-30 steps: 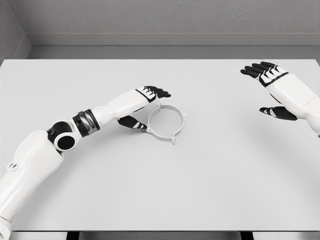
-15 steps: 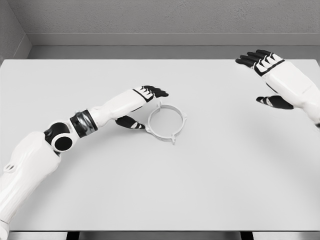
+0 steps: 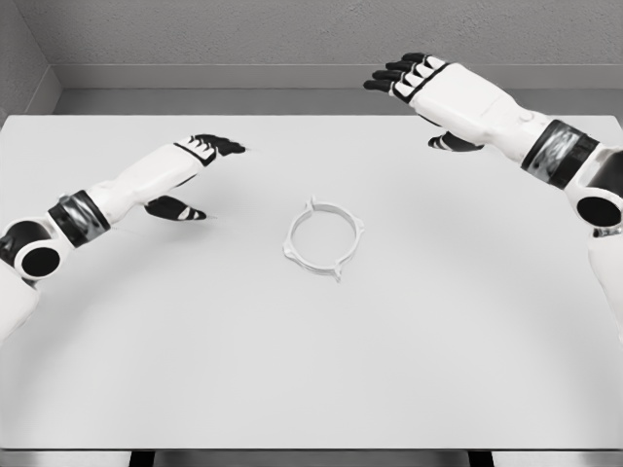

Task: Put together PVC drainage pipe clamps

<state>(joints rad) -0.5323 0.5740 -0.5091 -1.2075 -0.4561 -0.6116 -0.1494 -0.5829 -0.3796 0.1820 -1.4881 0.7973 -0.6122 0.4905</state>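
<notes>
1. Now the white ring-shaped PVC pipe clamp (image 3: 324,237) lies flat on the plain white bench (image 3: 311,370), a little above the middle of the surface. It has small lugs that stick out from its rim, at the top left, at the right side and at the lower right.
2. Nothing touches the clamp; bare bench shows all around it and also inside the ring.
3. The left robot hand (image 3: 195,170) is at the left of the clamp and well apart from it. Its arm comes in from the left edge, with a dark band near the elbow.
4. The black fingers (image 3: 222,146) of the left robot hand are stretched out toward the right, and the thumb (image 3: 177,208) stands apart below them. This robot hand is spread and holds nothing.
5. The right robot hand (image 3: 423,97) is near the far edge of the bench, above and to the right of the clamp and well apart from it. Its arm comes in from the right edge.
6. The fingers (image 3: 394,74) of the right robot hand point to the left, extended, with the thumb (image 3: 450,143) lower and separate. This robot hand is also spread wide and grasps nothing.
7. Behind the bench stands a grey wall (image 3: 311,34).
</notes>
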